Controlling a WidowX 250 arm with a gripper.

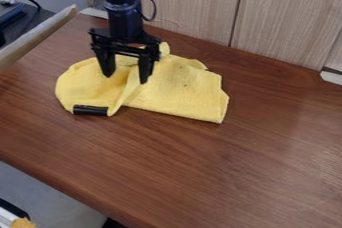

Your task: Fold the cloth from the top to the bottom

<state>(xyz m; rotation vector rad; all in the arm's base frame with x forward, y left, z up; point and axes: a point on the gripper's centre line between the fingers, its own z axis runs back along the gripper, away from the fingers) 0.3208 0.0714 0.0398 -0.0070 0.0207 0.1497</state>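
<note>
Brown wood-grained counter (220,172) ran below pale wooden panels (194,2), and a light-coloured board (37,36) slanted in at its left. Next came the yellow cloth (180,89), rumpled, with a short black piece (90,110) at its lower left edge. Over its left half hung the black gripper (125,78), fingers spread apart, while the cloth's flatter part reached rightward.

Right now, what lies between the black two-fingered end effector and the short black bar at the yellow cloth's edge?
In the camera view, a stretch of the yellow cloth lies between the open end effector and bar.
</note>
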